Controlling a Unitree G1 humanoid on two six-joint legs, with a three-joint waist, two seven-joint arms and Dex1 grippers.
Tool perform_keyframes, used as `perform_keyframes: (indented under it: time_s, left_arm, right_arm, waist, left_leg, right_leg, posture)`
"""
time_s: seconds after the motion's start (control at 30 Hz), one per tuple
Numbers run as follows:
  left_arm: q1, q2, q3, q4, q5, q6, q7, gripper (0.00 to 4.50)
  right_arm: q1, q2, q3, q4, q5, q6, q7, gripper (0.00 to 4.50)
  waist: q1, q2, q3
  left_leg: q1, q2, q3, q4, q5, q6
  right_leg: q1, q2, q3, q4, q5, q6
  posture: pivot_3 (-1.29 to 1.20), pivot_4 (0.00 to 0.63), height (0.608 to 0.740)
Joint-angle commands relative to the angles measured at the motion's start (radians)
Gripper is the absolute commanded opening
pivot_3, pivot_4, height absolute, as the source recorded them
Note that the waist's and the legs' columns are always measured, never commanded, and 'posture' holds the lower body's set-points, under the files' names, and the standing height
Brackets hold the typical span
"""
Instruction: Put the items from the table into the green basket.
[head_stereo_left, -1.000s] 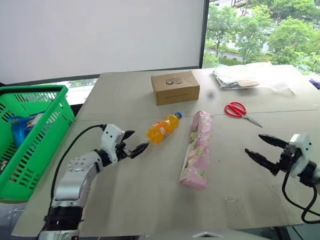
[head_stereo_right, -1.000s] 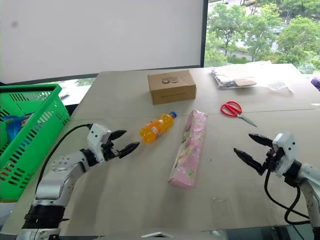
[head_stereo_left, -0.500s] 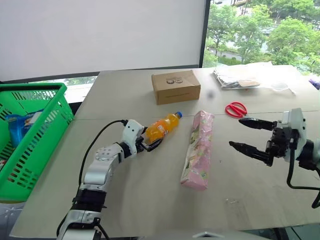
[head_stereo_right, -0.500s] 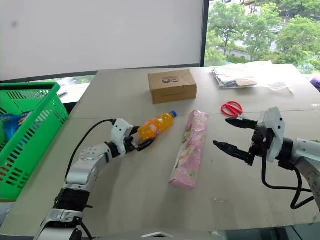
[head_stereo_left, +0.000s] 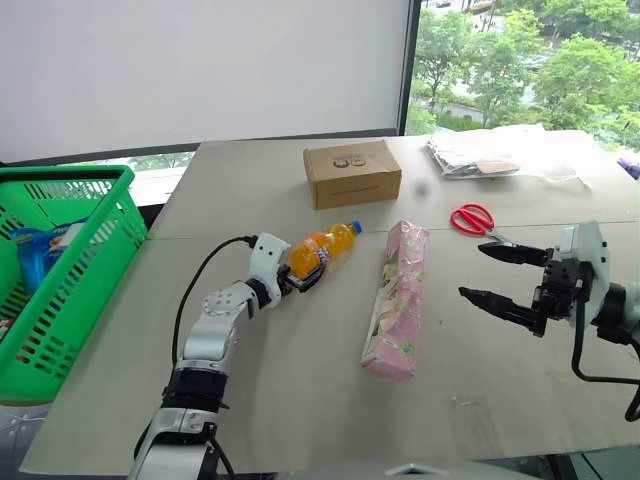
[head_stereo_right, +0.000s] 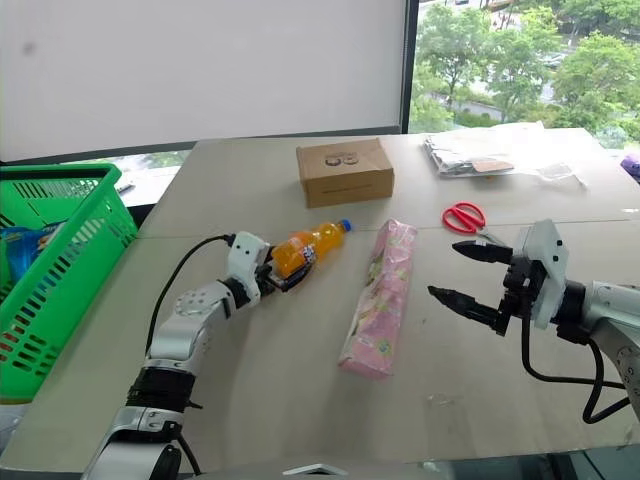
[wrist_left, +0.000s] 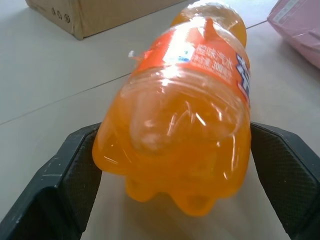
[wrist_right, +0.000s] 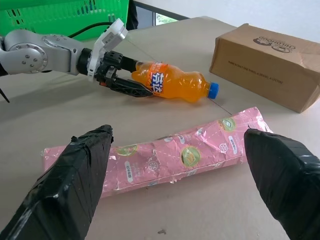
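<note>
Now bottle (wrist_left: 185, 120) base between spread left jaws.

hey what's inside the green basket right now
Inside the green basket, a blue and white packaged item lies against the far wall. The near wall's lattice and the picture's edge hide most of the floor, so anything else in there can't be made out.

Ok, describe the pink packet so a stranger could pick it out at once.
Start at the brown cardboard box at the back of the table. In front of it lies the pink packet, right of the orange bottle. It is long, flat and flower-patterned, unlike its neighbours.
</note>
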Motion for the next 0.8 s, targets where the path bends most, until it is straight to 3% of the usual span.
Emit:
perform_keyframes:
  time_s: [0.03,0.5,0.67,0.8]
  left_arm:
    - [0.0,-0.003,0.019,-0.032,-0.025,-0.025,-0.022,4.46]
    - [-0.018,-0.02,0.054,-0.022,-0.074,-0.02,-0.036,4.46]
    - [-0.018,-0.007,0.049,-0.031,-0.092,0.01,-0.073,3.04]
    - [-0.021,0.0,0.043,-0.025,-0.078,0.003,-0.074,3.02]
  right_arm:
    - [-0.021,-0.009,-0.035,-0.002,-0.003,-0.022,0.004,4.5]
    - [-0.02,0.015,-0.008,0.017,-0.037,-0.044,0.004,4.5]
    - [-0.015,0.023,-0.007,0.017,-0.041,-0.04,0.0,4.5]
    - [-0.014,0.029,-0.006,0.012,-0.043,-0.039,-0.004,4.5]
  waist:
    - [0.0,0.0,0.0]
    - [0.0,0.0,0.0]
    - [0.0,0.0,0.0]
    - [-0.001,0.0,0.0]
  left_leg:
    - [0.0,0.0,0.0,0.0,0.0,0.0]
    - [0.0,0.0,0.0,0.0,0.0,0.0]
    - [0.0,0.0,0.0,0.0,0.0,0.0]
    - [0.0,0.0,0.0,0.0,0.0,0.0]
  right_leg:
    - [0.0,0.0,0.0,0.0,0.0,0.0]
    - [0.0,0.0,0.0,0.0,0.0,0.0]
    - [0.0,0.0,0.0,0.0,0.0,0.0]
    - [0.0,0.0,0.0,0.0,0.0,0.0]
  posture:
    - [-0.2,0.0,0.74]
    - [-0.2,0.0,0.74]
    - [-0.2,0.0,0.74]
    - [-0.2,0.0,0.74]
